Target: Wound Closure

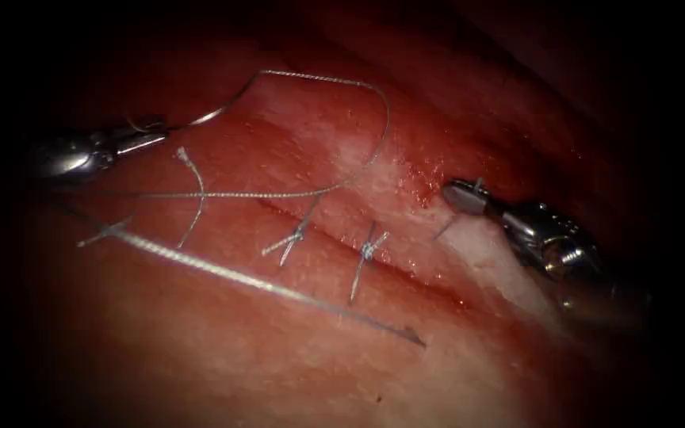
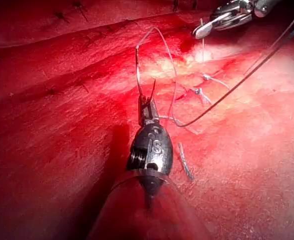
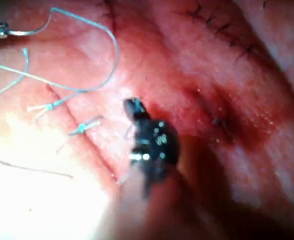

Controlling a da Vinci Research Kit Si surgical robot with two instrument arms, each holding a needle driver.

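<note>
While two knotted stitches (image 1: 295, 236) already cross the cut (image 1: 406, 273), its stretch beside the right end effector (image 1: 463, 196) lies unclosed; that tool grips thread. The left end effector (image 1: 151, 139) clamps the needle (image 2: 137, 70), clear of the tissue (image 1: 295, 349), with thread (image 1: 382, 119) looping beyond it

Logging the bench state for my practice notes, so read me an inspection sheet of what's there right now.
Surface: tissue, with the cut running diagonally.
Job's things: needle out of the tissue, left of the cut; thread arcs from it over the cut; two tied stitches on the cut.
Clutter: cut end of thread lying left of the cut; red fluid.
Grippers: left tool holds the needle near one end; right tool appears shut on thread.
Cables: nothing seen.
Surroundings: nothing seen.
</note>
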